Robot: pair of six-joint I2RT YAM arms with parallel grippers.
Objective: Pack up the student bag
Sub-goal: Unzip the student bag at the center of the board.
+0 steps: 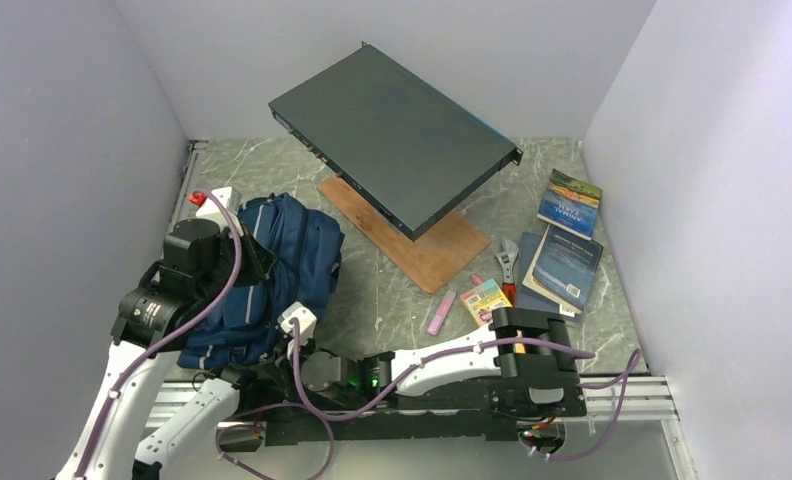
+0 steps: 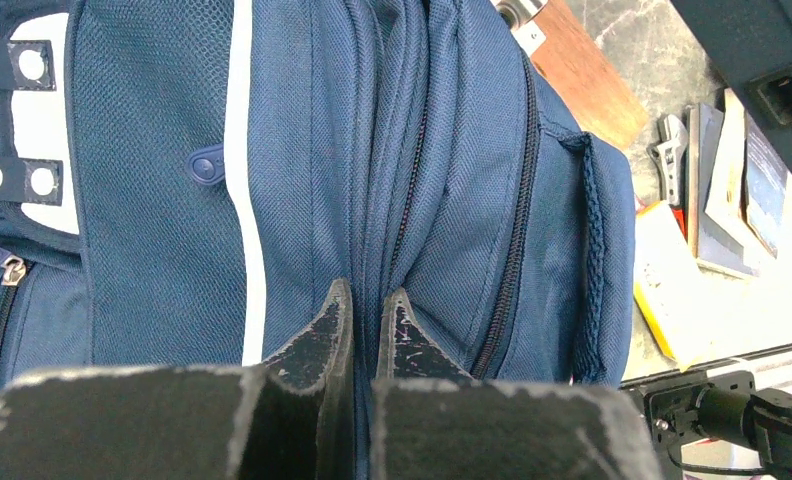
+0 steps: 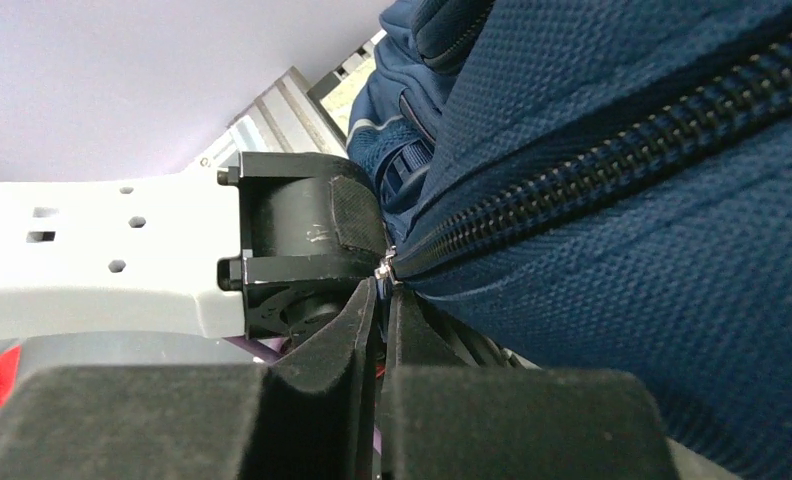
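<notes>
The student bag (image 1: 282,265) is a navy backpack with light stripes, lying at the left of the table. In the left wrist view my left gripper (image 2: 364,296) is shut on a fold of the student bag (image 2: 452,160), pinching fabric beside a zip. My left gripper (image 1: 255,256) sits on the bag's upper left part. The right arm reaches across the near edge to the bag's near end, its wrist (image 1: 298,322) against the fabric. In the right wrist view my right gripper (image 3: 382,288) is shut on the zipper pull (image 3: 385,268) at the end of a black zip (image 3: 592,170).
A black rack unit (image 1: 397,135) leans on a wooden board (image 1: 427,248) at the back. Books (image 1: 564,262), a wrench (image 1: 509,262), a yellow card (image 1: 485,298) and a pink stick (image 1: 441,312) lie at the right.
</notes>
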